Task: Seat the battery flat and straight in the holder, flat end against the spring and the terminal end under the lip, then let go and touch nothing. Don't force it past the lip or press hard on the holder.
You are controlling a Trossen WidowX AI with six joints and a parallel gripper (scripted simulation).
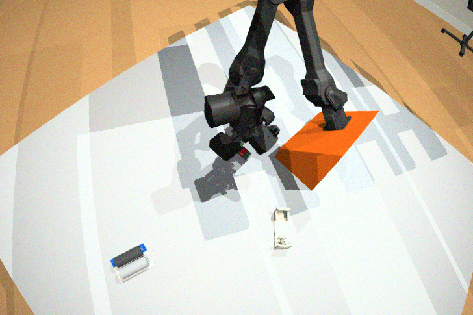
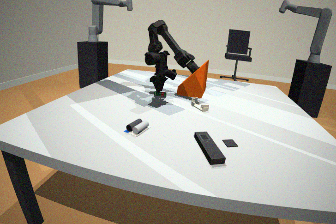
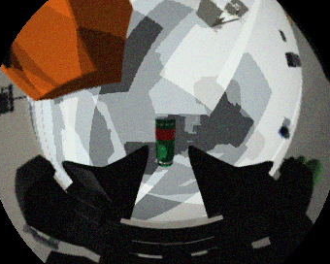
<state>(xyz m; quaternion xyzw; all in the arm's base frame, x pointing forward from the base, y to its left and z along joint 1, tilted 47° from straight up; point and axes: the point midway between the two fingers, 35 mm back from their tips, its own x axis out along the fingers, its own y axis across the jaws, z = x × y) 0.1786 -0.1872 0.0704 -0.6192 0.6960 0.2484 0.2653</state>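
The battery (image 1: 243, 152) (image 2: 159, 94) (image 3: 165, 133), green with a red band, lies on its side on the table. Its terminal end cannot be made out. My gripper (image 1: 244, 153) (image 2: 159, 90) (image 3: 168, 148) is open above it, pointing down; in the wrist view the battery lies lengthwise between and beyond the fingertips, nearer the left one. The cream holder (image 1: 282, 214) (image 2: 200, 105) (image 3: 210, 12) stands empty, open side up, with a raised wall at each end. A coil spring (image 1: 281, 240) (image 3: 235, 7) shows at the end away from the arm.
An orange wedge (image 1: 324, 147) (image 2: 194, 84) (image 3: 62, 49) stands close beside the gripper, at the arm's base. A dark and a light cylinder on a blue and white base (image 1: 131, 262) (image 2: 136, 126) lie farther out. A black remote (image 2: 210, 148) and a small black square (image 2: 230, 142) lie beyond the holder.
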